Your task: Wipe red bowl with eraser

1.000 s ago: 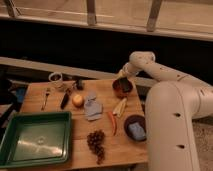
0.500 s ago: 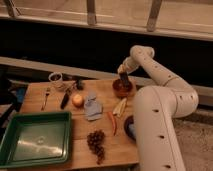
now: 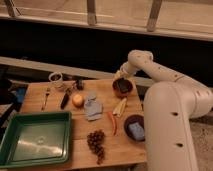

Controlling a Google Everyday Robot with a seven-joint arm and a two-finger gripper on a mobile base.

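Gripper (image 3: 121, 78) slightly lower than half a second ago, at the far rim of the red bowl (image 3: 123, 94), gripper shut on the eraser, eraser (image 3: 121, 86) inside that bowl under the gripper, two bowls in all, darker bowl (image 3: 129, 119) holding one blue block (image 3: 135, 131), one cloth (image 3: 92, 108), one chili (image 3: 113, 123), one grape bunch (image 3: 96, 142), one green tray (image 3: 35, 117)

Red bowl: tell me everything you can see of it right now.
The red bowl is small, round and reddish-brown with a brighter orange-red rim, material unclear. It stands upright near the far right corner of the wooden table. The dark eraser is inside it, held by the gripper, which hangs just over its far rim, above the eraser. Whether eraser and bowl touch is unclear.
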